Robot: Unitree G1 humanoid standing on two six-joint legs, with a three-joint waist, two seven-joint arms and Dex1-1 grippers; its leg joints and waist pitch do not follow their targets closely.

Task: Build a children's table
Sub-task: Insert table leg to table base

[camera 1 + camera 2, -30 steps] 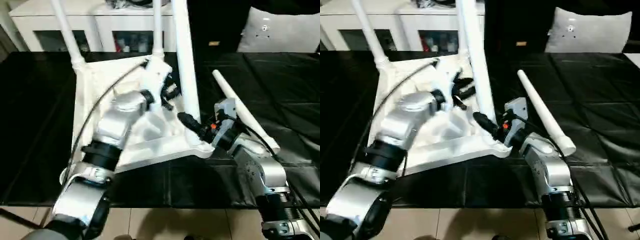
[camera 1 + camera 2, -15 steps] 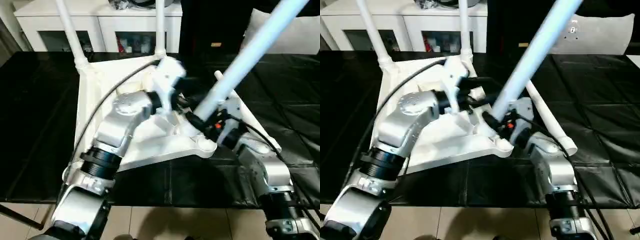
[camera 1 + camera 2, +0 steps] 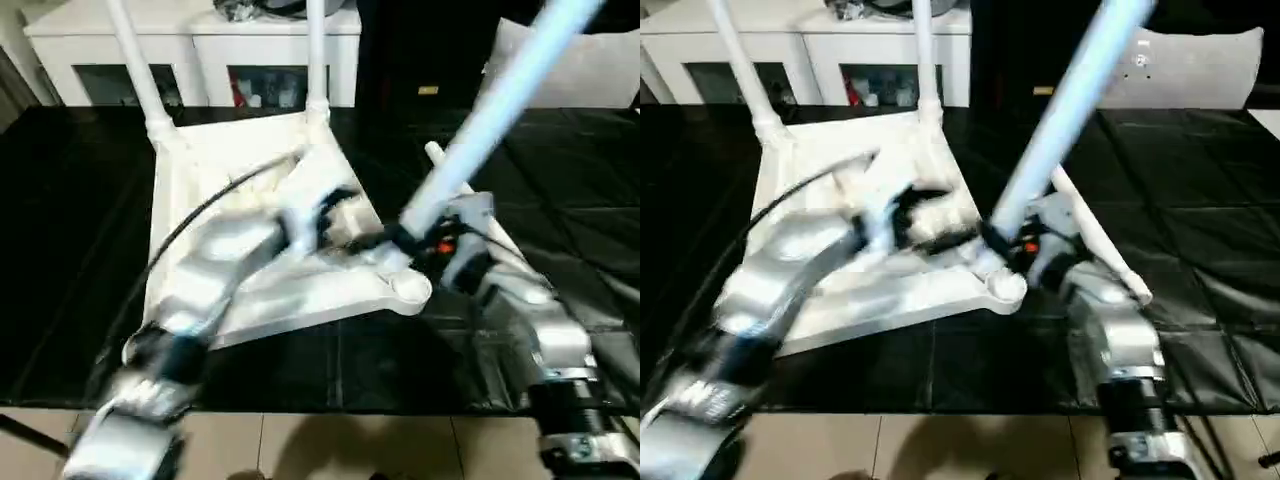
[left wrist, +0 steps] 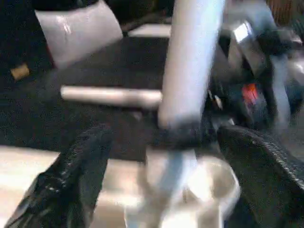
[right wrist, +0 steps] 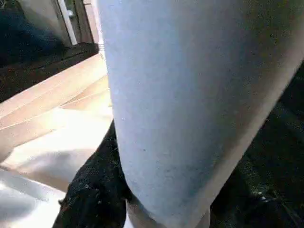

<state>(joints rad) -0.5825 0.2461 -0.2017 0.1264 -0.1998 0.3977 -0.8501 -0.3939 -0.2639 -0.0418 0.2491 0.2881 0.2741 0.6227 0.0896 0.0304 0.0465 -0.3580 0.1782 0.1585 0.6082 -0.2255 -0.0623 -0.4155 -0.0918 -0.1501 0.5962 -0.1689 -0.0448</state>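
The upturned white plastic square tabletop (image 3: 240, 190) lies on the black counter (image 3: 70, 250), two legs upright in far sockets. The right tool (image 3: 400, 238) grips a tilted white tapered leg (image 3: 490, 120) above the near corner socket (image 3: 408, 288). The left tool (image 4: 161, 180) gapes wide beside it.

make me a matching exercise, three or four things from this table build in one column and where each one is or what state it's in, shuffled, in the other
1. tabletop
2. tilted leg
3. loose leg
4. left gripper

a. lying flat on the black mat
b. underside up, two legs standing in its far corners
c. fingers spread wide
d. gripped by the right gripper, leaning over the near corner socket

Pairs: 1-b, 2-d, 3-a, 4-c
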